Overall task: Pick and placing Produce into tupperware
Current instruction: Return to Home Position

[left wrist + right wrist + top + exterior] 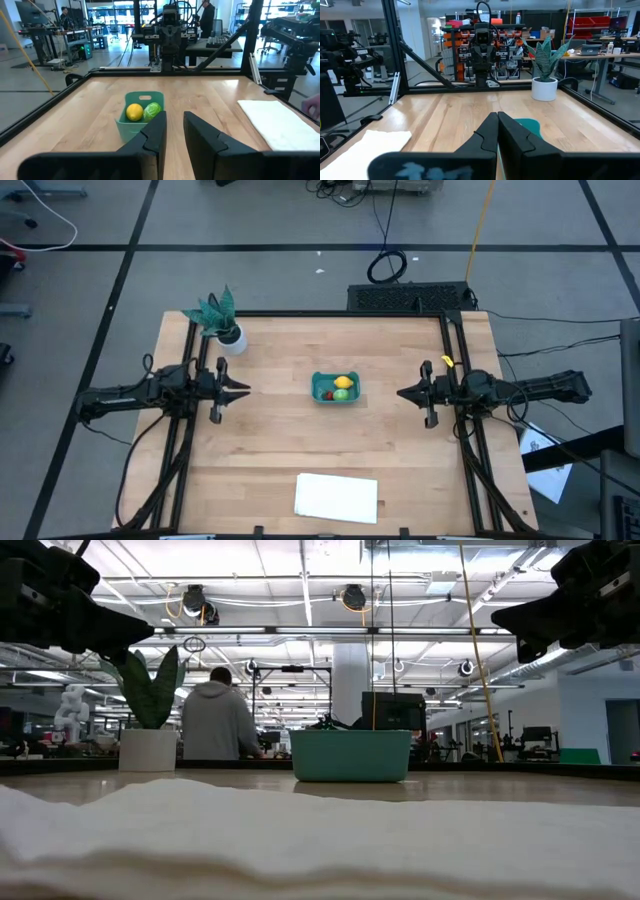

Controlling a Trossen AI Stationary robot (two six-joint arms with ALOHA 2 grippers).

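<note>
The teal tupperware (336, 388) rests on its base at the table's middle; it also shows in the low view (351, 755) and left wrist view (137, 120). Inside lie the yellow lemon (343, 383) (134, 111), the light-green fruit (341, 394) (152, 111) and the red strawberry (327, 393). My left gripper (245, 390) (174, 131) hovers level at the table's left side, pointing at the tub, narrowly open. My right gripper (401, 393) (498, 131) hovers level at the right side, pointing at the tub, shut. The right fingers hide most of the tub (530, 126).
A teal leafy plant in a white pot (226, 328) stands at the far left corner. A flat white sheet (337, 497) lies at the near edge. Black frame rails (455, 380) run along the table's sides. A person (216, 720) stands in the room beyond.
</note>
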